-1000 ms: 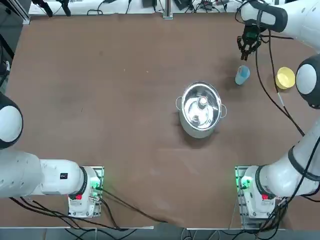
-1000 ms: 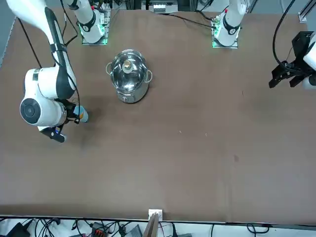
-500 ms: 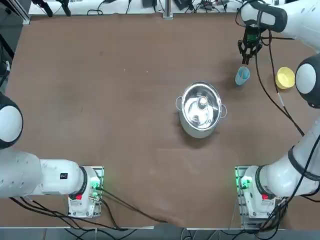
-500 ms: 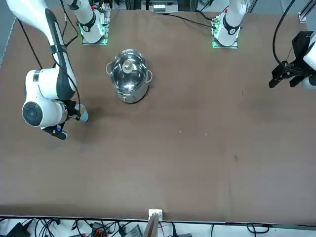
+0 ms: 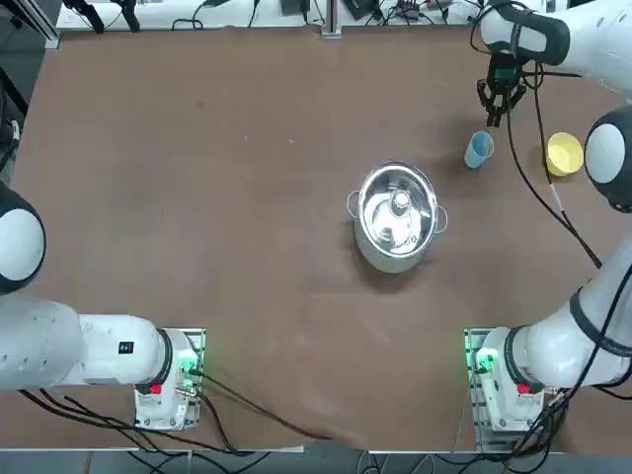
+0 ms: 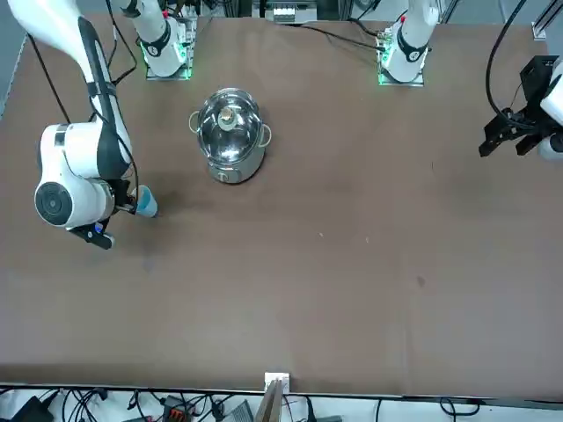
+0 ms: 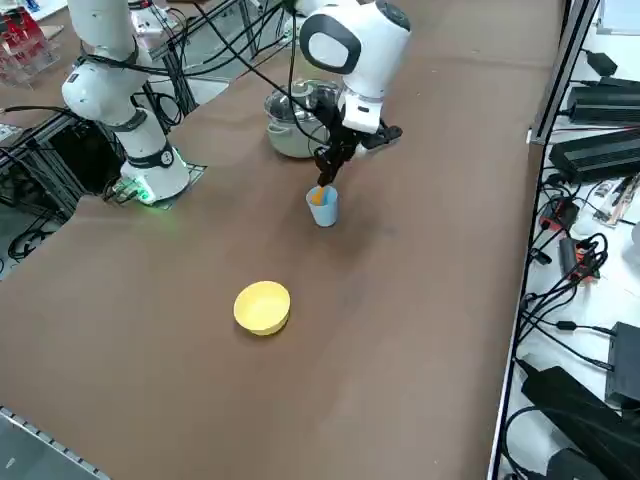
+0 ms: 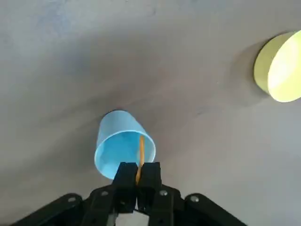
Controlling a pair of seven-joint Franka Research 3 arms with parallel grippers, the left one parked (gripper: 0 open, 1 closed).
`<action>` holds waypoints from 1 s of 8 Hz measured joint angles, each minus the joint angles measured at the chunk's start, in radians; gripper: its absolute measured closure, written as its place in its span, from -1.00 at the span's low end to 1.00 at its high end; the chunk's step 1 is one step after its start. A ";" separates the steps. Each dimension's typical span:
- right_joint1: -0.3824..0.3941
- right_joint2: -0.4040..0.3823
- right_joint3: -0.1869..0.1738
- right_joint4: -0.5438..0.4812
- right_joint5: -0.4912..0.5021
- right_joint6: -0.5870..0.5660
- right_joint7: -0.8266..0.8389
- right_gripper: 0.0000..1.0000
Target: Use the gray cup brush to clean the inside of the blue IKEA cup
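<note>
The blue IKEA cup [image 5: 479,149] [image 6: 146,201] [image 7: 323,207] [image 8: 123,143] stands upright at the far right of the table. My right gripper [image 5: 497,111] [image 7: 326,172] [image 8: 137,172] hangs just above its rim, shut on the gray cup brush [image 8: 140,153] [image 7: 319,195]. The brush shows as a thin orange-tan stick that points down into the cup's mouth. Its gray head is hidden inside the cup.
A yellow bowl [image 5: 563,154] [image 7: 262,306] [image 8: 280,66] sits to the right of the blue cup, nearer the table's edge. A steel pot [image 5: 397,215] [image 6: 230,134] [image 7: 290,125] stands mid-table, between the blue cup and the arms' bases.
My right gripper has shifted slightly to the right over the cup, with the brush still held. The cup stays where it was.
</note>
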 joint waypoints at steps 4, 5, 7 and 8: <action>0.000 0.024 0.000 0.053 -0.008 0.003 0.000 0.91; 0.001 0.031 0.001 0.073 -0.002 0.003 0.000 0.91; 0.002 0.035 0.004 0.110 0.051 0.003 0.001 0.91; 0.003 0.035 0.004 0.128 0.059 0.001 0.001 0.91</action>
